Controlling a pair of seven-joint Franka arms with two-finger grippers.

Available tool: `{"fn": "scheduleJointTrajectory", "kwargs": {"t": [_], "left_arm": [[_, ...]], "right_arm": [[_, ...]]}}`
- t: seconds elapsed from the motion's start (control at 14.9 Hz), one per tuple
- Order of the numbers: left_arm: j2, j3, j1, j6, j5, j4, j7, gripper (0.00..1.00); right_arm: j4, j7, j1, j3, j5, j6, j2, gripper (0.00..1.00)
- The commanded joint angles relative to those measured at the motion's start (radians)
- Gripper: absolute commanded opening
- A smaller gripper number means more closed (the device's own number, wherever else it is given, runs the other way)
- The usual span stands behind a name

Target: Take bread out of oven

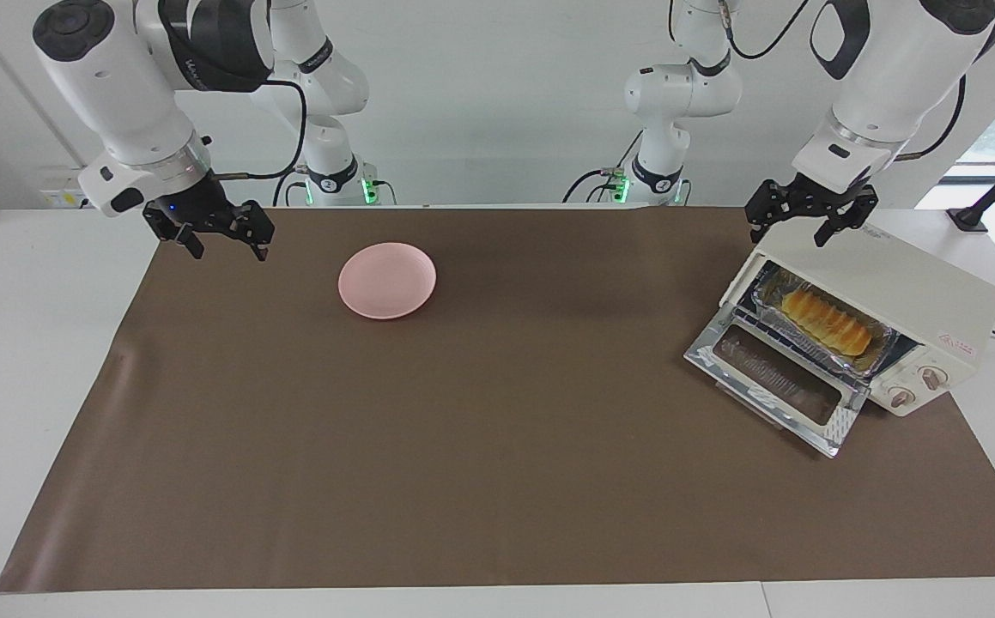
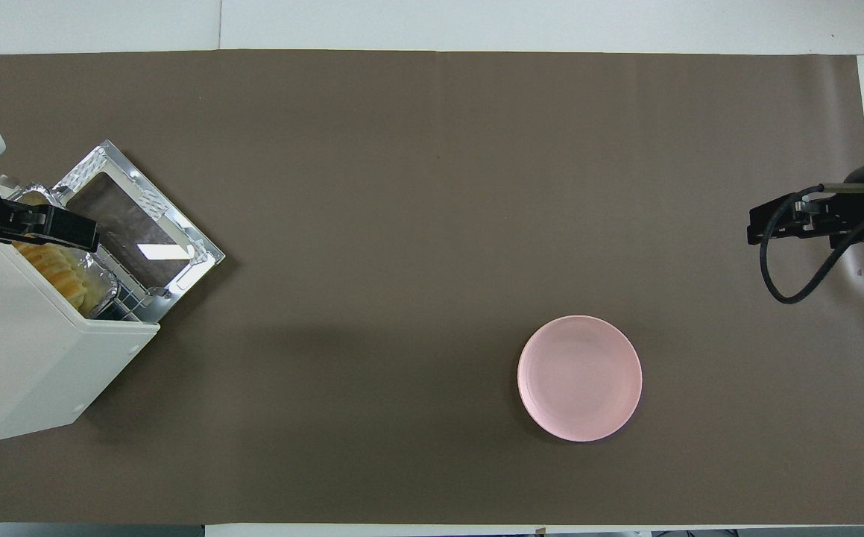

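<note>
The oven [image 1: 879, 322] stands at the left arm's end of the table [image 1: 497, 446], at about three o'clock in the facing view and nine o'clock in the overhead view, where its body runs off the picture's edge. Its glass door [image 1: 776, 390] lies folded down flat onto the brown mat. The bread [image 1: 828, 322] lies inside, in a crinkled foil tray [image 1: 870, 360] on the rack; from above only a strip of the loaf shows, since the oven's top and the left claw [image 1: 793, 225] cover the rest. The two knobs [image 1: 918, 386] appear only in the facing view.

The left claw hangs over the oven's open front, its fingers apart and holding nothing. The right claw [image 1: 221, 243] hangs over the mat's edge at the right arm's end, at ten o'clock in the facing view, also spread and empty; from above it is at three o'clock.

A pink plate [image 1: 387, 280] sits bare on the mat, well apart from the oven and nearer the right arm.
</note>
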Motion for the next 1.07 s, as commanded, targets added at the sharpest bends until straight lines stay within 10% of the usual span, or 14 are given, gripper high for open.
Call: {"fn": "scheduleJointTrajectory", "kwargs": {"t": [0.0,1.01], "left_arm": [[0.003,-0.01,0.012,0.006,0.005,0.002,-0.009,1.0],[-0.014,-0.004,0.009,0.002,0.007,-0.009,-0.012,1.0]], "right_arm": [[-0.024,-0.027,-0.013,0.01,-0.016,0.002,-0.021,1.0],[-0.024,-0.027,-0.013,0.01,-0.016,0.002,-0.021,1.0]]}}
